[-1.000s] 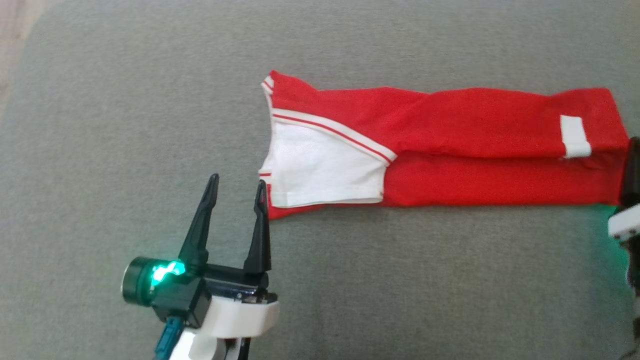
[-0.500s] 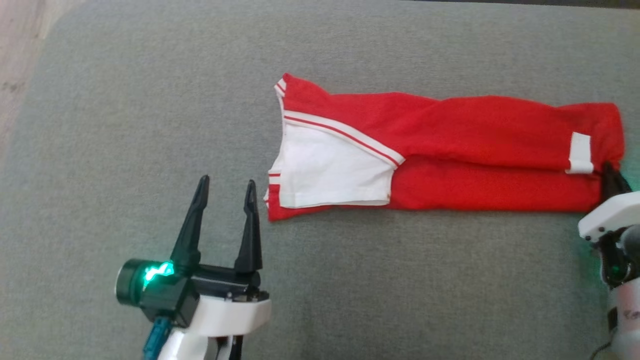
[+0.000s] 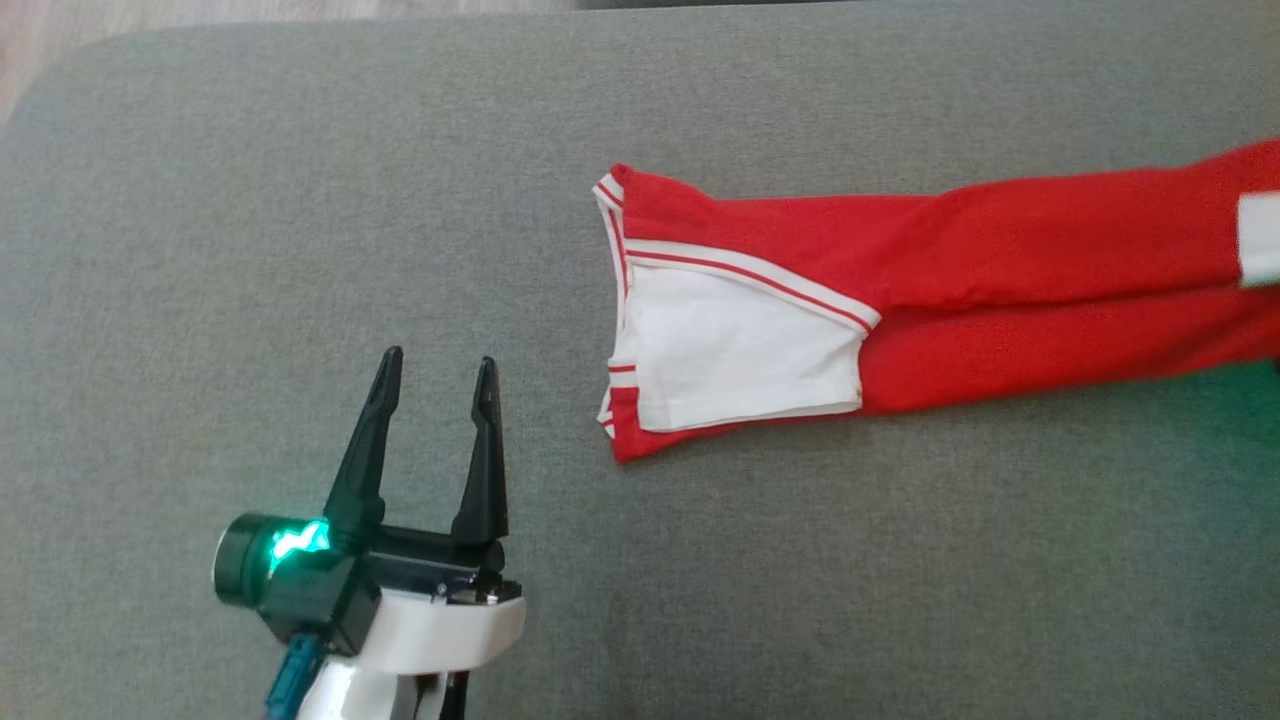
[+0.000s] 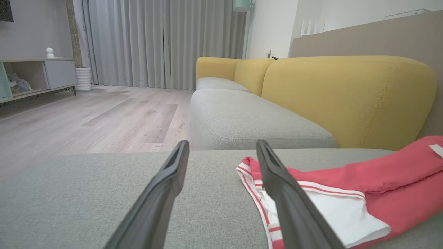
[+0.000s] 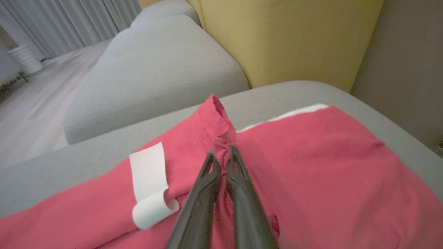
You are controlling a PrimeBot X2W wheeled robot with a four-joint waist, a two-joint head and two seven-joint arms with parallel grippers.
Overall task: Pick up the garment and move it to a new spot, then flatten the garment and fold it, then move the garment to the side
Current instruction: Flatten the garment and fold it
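Observation:
A red garment [image 3: 950,270] with a white panel and white stripes lies stretched out on the grey sofa cushion [image 3: 250,250], its right end running past the head view's right edge. My left gripper [image 3: 438,355] stands open at the lower left, a short way left of the garment's striped end, and holds nothing. In the left wrist view the left gripper [image 4: 221,145] has the garment [image 4: 380,180] to the right of its fingers. In the right wrist view my right gripper [image 5: 221,152] is shut on a pinched fold of the garment [image 5: 311,155], beside a curled white label [image 5: 148,173].
A yellow backrest [image 4: 346,97] rises behind the cushion. A second grey seat [image 4: 242,117] continues beyond it. Wooden floor [image 4: 86,114] lies past the cushion's edge, with a low cabinet [image 4: 34,76] and curtains [image 4: 155,41] further off.
The head view has shifted. My right gripper has shut on the garment's right end. The gap between the open left gripper and the striped end has widened.

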